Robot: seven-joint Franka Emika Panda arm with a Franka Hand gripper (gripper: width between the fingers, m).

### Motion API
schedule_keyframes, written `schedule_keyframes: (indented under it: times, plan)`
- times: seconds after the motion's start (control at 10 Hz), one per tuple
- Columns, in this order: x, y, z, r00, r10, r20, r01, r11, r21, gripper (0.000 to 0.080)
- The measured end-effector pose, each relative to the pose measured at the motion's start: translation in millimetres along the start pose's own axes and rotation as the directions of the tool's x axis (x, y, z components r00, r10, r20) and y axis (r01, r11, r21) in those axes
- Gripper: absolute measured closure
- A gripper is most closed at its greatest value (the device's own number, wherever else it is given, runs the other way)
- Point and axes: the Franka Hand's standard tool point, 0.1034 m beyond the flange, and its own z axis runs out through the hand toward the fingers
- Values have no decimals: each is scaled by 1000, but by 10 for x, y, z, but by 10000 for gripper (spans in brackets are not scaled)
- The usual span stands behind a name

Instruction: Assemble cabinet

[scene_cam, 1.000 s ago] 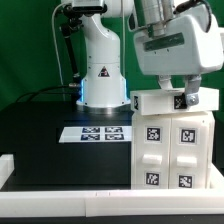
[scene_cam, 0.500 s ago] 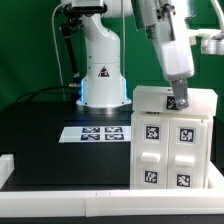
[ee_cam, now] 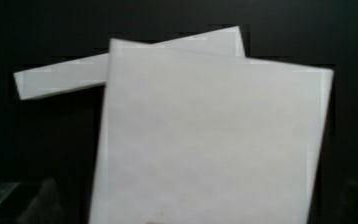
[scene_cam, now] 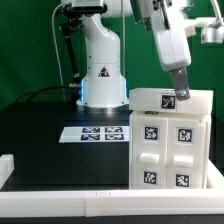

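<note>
Exterior view: your cabinet [scene_cam: 171, 150] stands upright on the black bench [scene_cam: 40, 128] at the exterior view's right, near the front edge. Its front face is split into two panels, each carrying two black-and-white tags. A flat white slab [scene_cam: 145, 100] with a tag of its own lies across the cabinet's top, a little skewed against the box below. Your arm [scene_cam: 165, 40] reaches down from the upper right, and the jaws meet the slab's top just beside that tag. You cannot tell whether they are parted or closed; the tips are a dark blur against the white. The marker board [scene_cam: 95, 132] lies flat on the bench to the exterior view's left of the cabinet, in front of the arm's white base [scene_cam: 100, 62]. A white rail [scene_cam: 60, 200] runs along the bench's front.

Wrist view: a broad white panel [ee_cam: 202, 135] fills most of the picture against black. A narrower white strip [ee_cam: 69, 78] pokes out from under it, tilted. You cannot tell which parts of the cabinet these are. The jaws' state is not readable here either.
</note>
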Motion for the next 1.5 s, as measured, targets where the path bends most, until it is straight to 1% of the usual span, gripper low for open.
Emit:
schedule_keyframes:
  times: [0.2,0.3,0.5,0.6,0.7,0.8,0.9,1.0,1.1,1.2,1.4,1.5]
  plan:
    - [-41,-21,-113,1000,2,15,-2,1000,16,2]
    - [-55,-32,-135,1000,-7,27,6,1000,21,2]
    - [-59,-23,-118,999,-31,26,31,999,18,2]
    - [-63,-7,-117,987,-159,28,159,987,-6,2]
    - [-85,-18,-148,952,-303,31,304,952,-30,2]
    - [-102,-58,-167,867,-497,26,498,866,-38,2]
    - [-101,-80,-158,806,-591,31,592,805,-35,2]
    - [-60,-93,-149,679,-732,43,734,679,-34,2]
    - [-67,-115,-146,551,-832,63,834,550,-38,2]
    - [-68,-124,-142,497,-865,64,868,496,-35,2]
    - [-63,-124,-140,331,-941,69,944,330,-24,2]
    - [-56,-126,-145,243,-968,67,970,241,-27,2]
